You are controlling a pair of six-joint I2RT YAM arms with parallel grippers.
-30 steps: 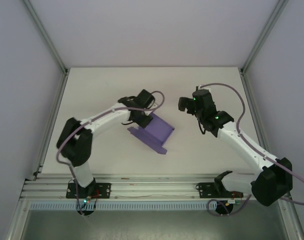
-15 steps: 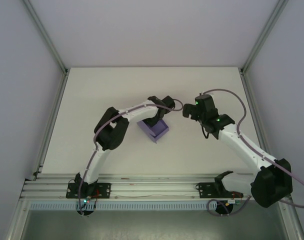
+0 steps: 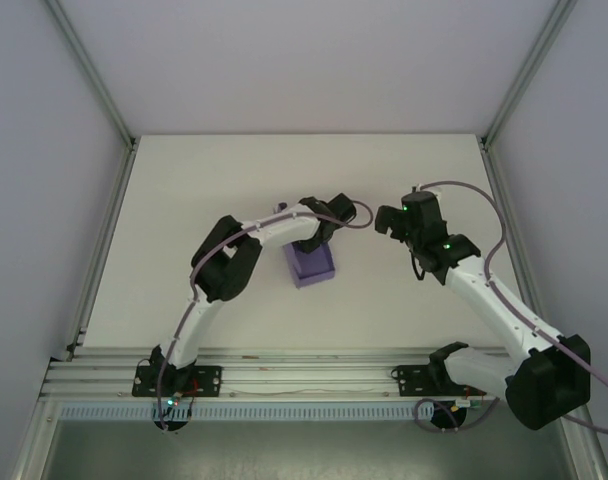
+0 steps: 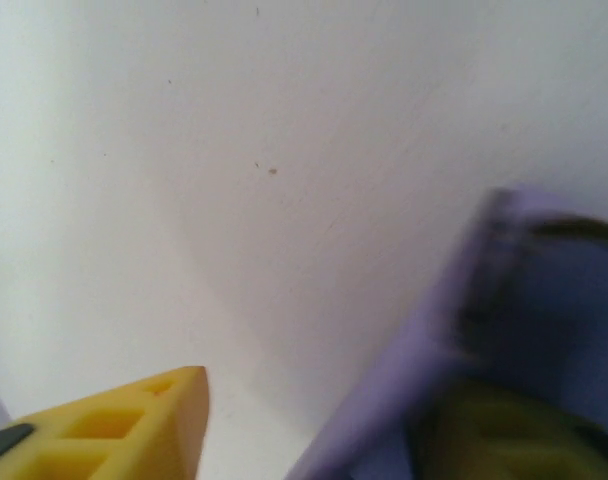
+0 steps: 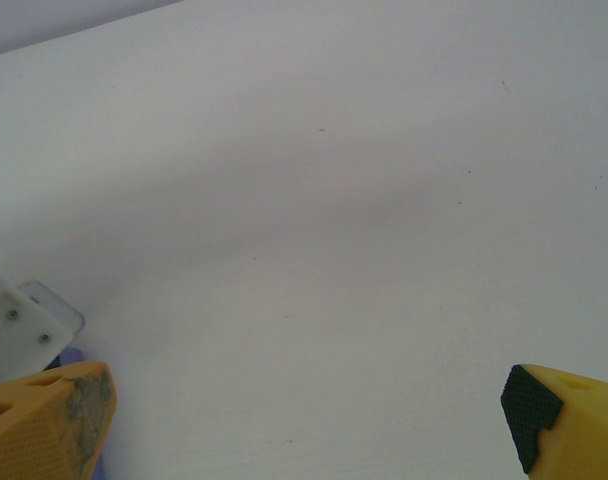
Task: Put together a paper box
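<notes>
At frame centre the paper box [image 3: 311, 262] stands folded — I judge closing remains; left gripper [image 3: 317, 240] parted, right gripper [image 3: 391, 219] agape — both empty

From my station the paper box [image 3: 311, 264] reads as thin matt lavender card, smooth, with no sheen on its walls. The tabletop [image 3: 214, 190] is a matt white board, smooth apart from a few tiny specks. The right gripper [image 5: 304, 420] has fingers [image 5: 54, 430] of yellow moulded plastic with a fine knurled grain; 1 tip looks scuffed grey, the other black and rubbery. The 2 arms [image 3: 489, 295] wear black and white plastic shells. The rail [image 3: 304, 375] along the near edge is ribbed bare metal.
</notes>
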